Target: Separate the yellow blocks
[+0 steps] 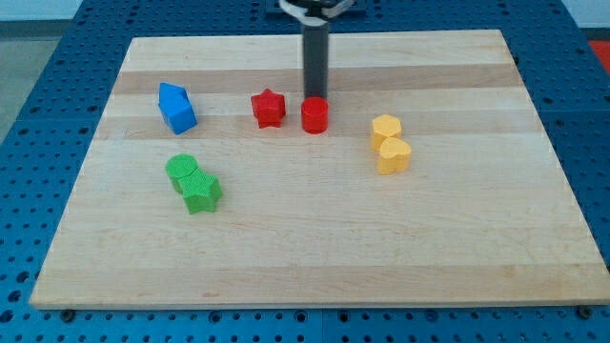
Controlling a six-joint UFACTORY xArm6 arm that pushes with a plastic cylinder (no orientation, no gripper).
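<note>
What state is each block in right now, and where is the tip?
Upper yellow plastic block: touching the lower one, not yet separated.
Lower yellow plastic block: touching the upper one.
Red plastic cylinder: alone, directly in front of my tip.
Red plastic star block: apart from the cylinder.
Blue plastic block: alone.
Two green plastic blocks: touching.
My tip: behind the red cylinder, left of the yellow pair.

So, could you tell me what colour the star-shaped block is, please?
The star-shaped block is red, seen in the camera view.
</note>
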